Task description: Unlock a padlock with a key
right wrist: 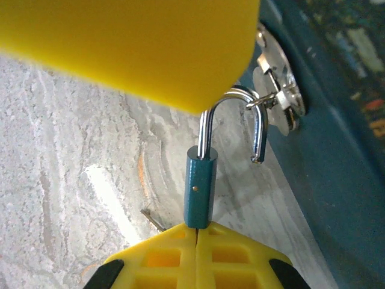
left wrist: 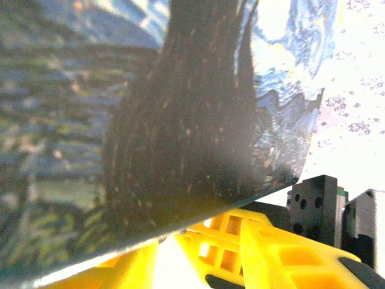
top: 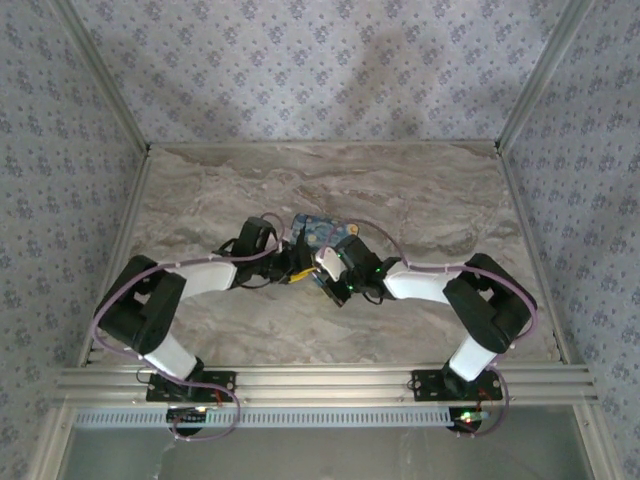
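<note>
In the right wrist view a small teal padlock stands straight off the tips of my right gripper. Its yellow fingers are pressed shut, and the key is hidden between them under the lock's base. The silver shackle has sprung open. Its free end hangs clear of the body, hooked through the metal hasp of the blue painted box. My left gripper is open with light showing between its fingers, close under the box. One of its yellow fingers hovers by the shackle.
From above, both grippers meet at the near side of the box mid-table. Marble tabletop spreads all round, walled by patterned panels. A thin metal sliver pokes out beside the right fingertips.
</note>
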`<state>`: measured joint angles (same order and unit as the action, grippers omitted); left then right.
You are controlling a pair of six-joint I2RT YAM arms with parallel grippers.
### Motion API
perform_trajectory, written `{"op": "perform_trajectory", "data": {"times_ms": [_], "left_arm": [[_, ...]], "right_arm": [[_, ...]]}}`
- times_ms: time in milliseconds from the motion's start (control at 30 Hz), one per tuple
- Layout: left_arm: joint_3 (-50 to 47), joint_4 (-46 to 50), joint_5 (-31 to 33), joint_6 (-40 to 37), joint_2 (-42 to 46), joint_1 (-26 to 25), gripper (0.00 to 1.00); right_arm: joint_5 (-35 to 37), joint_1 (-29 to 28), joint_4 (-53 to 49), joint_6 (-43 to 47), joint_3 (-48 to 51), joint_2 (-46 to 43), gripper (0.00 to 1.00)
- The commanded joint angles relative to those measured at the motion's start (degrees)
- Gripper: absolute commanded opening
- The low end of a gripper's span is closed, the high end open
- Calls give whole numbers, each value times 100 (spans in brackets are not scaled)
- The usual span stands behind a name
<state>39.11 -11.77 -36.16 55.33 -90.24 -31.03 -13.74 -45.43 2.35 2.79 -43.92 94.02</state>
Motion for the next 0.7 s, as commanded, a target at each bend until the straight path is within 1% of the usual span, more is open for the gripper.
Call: {"op": "perform_trajectory", "data": {"times_ms": [0, 133, 233, 300, 400, 500, 667], "left_arm": [[-177, 80, 236, -70, 391, 94, 40], [-354, 388, 502, -217, 890, 312, 41], [-322, 865, 813, -454, 1312, 533, 43], [-274, 1120, 1068, -597, 1566, 657, 48], [-172, 1335, 1351, -798, 1771, 846, 52], [-12, 1347, 1402, -906, 1651, 994, 52], [391, 1135, 1335, -985, 999, 1020, 52]], "right_arm": [[96, -56, -38, -24, -30, 32, 0], [136, -75, -91, 53, -62, -23, 0], [152, -78, -192, 134, -121, -33, 0], [170, -85, -239, 186, -148, -41, 0], [196, -105, -279, 230, -192, -50, 0], [202, -117, -306, 249, -222, -59, 0], [274, -132, -358, 308, -263, -85, 0]]}}
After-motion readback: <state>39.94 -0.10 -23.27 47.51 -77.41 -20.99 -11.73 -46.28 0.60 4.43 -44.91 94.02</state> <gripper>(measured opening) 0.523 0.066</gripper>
